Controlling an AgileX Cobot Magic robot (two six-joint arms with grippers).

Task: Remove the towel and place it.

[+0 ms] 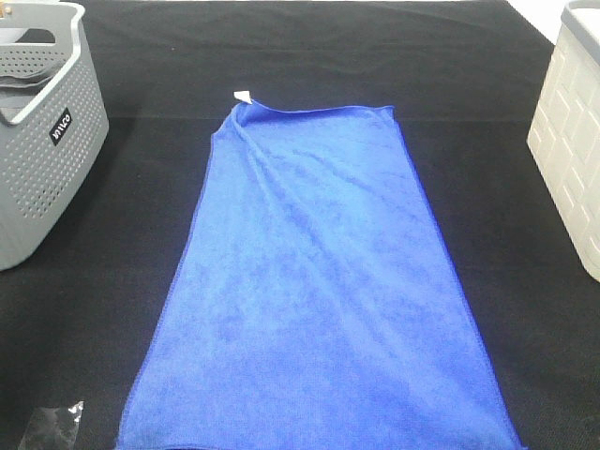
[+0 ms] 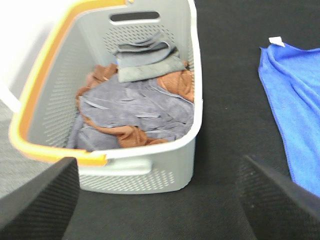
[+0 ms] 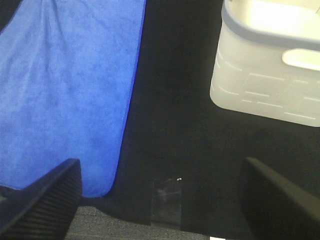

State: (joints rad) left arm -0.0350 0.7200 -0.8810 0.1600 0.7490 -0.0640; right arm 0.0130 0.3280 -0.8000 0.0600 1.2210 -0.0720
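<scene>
Towel (image 1: pixel 314 281) lies spread flat at centre of black cloth (image 1: pixel 497 112), white tag (image 1: pixel 242 95) at far corner, well apart from grey basket (image 1: pixel 42 122) on left and white bin (image 1: pixel 572 141) on right. L gripper (image 2: pixel 160 200) above cloth by grey basket, which holds grey and brown laundry (image 2: pixel 132 112); jaws wide apart, nothing held. R gripper (image 3: pixel 160 200) near towel's near edge, jaws wide apart, nothing held; clear tape patch (image 3: pixel 166 200) on cloth beneath.

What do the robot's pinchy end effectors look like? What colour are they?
Only the fingers show. The left end effector has two black fingers shaped like wedges that narrow to a point, with fine ridges on their inner faces. The right end effector looks the same: black, pointed, ribbed fingers. No cables, stickers or markings can be seen on them, and the arms themselves are out of view.
</scene>
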